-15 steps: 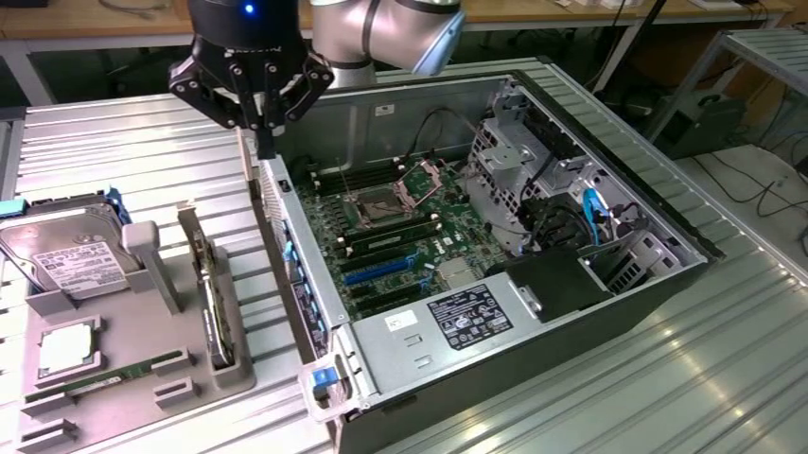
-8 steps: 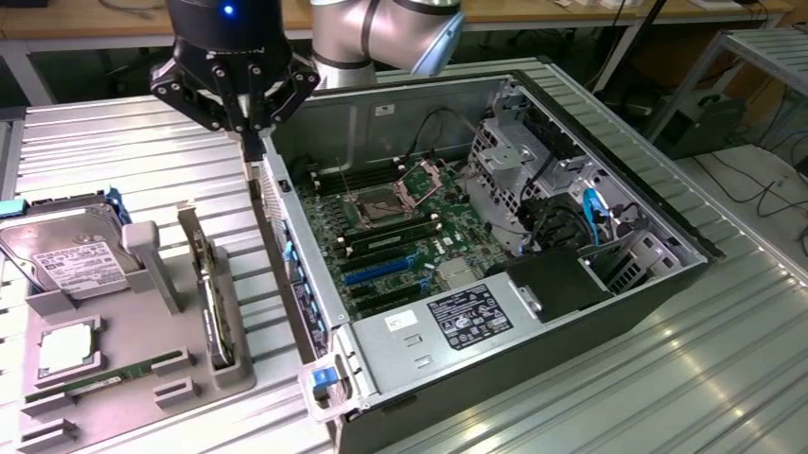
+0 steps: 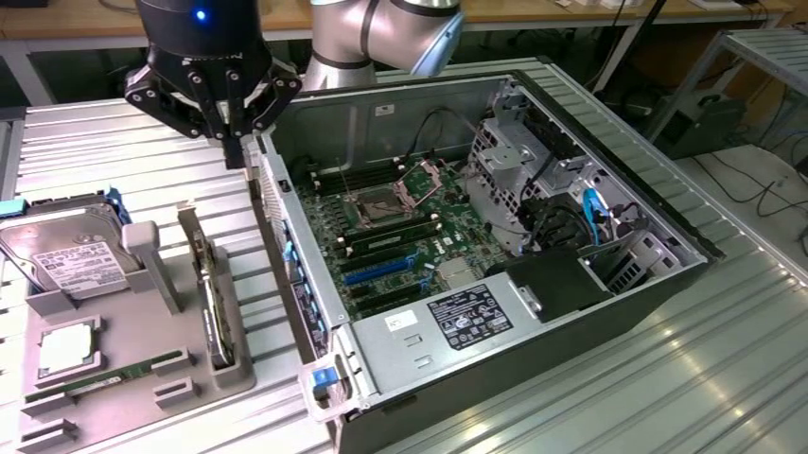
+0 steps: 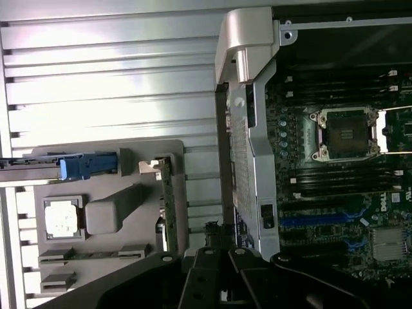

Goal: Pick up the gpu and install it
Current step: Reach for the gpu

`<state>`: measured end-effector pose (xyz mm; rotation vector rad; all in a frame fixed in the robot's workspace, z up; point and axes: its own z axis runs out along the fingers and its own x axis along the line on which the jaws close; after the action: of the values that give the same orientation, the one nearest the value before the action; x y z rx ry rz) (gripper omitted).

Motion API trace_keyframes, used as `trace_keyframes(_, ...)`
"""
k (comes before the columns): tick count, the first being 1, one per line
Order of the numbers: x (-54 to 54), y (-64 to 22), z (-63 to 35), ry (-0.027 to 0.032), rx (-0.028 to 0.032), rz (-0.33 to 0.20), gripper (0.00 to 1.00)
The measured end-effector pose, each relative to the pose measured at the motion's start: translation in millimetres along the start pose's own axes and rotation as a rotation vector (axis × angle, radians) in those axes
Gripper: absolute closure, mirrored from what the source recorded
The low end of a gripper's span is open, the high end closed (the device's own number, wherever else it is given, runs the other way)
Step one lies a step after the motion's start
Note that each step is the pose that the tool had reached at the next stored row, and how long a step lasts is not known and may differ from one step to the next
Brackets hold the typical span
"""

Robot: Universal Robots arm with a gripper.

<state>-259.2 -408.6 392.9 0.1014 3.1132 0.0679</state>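
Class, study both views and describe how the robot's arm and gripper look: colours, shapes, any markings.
The arm is silvery grey, with thick rounded joints. The gripper is black, built of angular linked bars narrowing to a slim tip. Above it sits a black cylindrical housing carrying a small blue light.

The arm (image 3: 378,38) points its gripper (image 3: 234,156) straight down, jaws seemingly closed.

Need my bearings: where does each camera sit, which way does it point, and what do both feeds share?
Exterior view: off the arm, raised, looking down at an angle on the open computer case and parts tray; the arm and shut gripper show.
Wrist view: on the wrist, looking down past the gripper onto the case wall and tray.
Shared: case, CPU socket, tray, gpu standing on edge in it.
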Motion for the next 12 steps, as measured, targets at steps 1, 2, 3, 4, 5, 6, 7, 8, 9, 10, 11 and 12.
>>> trace_keyframes(1,1.1,-1.1,0.0,0.0002,0.0000,-0.003,0.89)
trace_keyframes(2,2.0,-2.1,0.0,0.0003,-0.0001,-0.006,0.89)
trace_keyframes(3,3.0,-3.3,0.0,0.0005,-0.0002,-0.009,0.89)
trace_keyframes(4,4.3,-4.9,0.1,0.0006,-0.0003,-0.012,0.89)
trace_keyframes(5,5.5,-6.2,0.1,0.0007,-0.0003,-0.015,0.89)
trace_keyframes(6,7.2,-7.7,0.2,0.0008,-0.0005,-0.018,0.89)
trace_keyframes(7,8.4,-8.4,0.2,0.0009,-0.0005,-0.020,0.89)
trace_keyframes(8,10.1,-9.0,0.2,0.0009,-0.0006,-0.021,0.89)
trace_keyframes(9,11.9,-9.7,0.3,0.0010,-0.0006,-0.023,0.89)
trace_keyframes(10,13.8,-10.2,0.2,0.0012,-0.0005,-0.024,0.89)
trace_keyframes(11,16.1,-10.6,0.2,0.0012,-0.0005,-0.026,0.89)
trace_keyframes(12,18.7,-11.0,0.1,0.0013,-0.0006,-0.026,0.89)
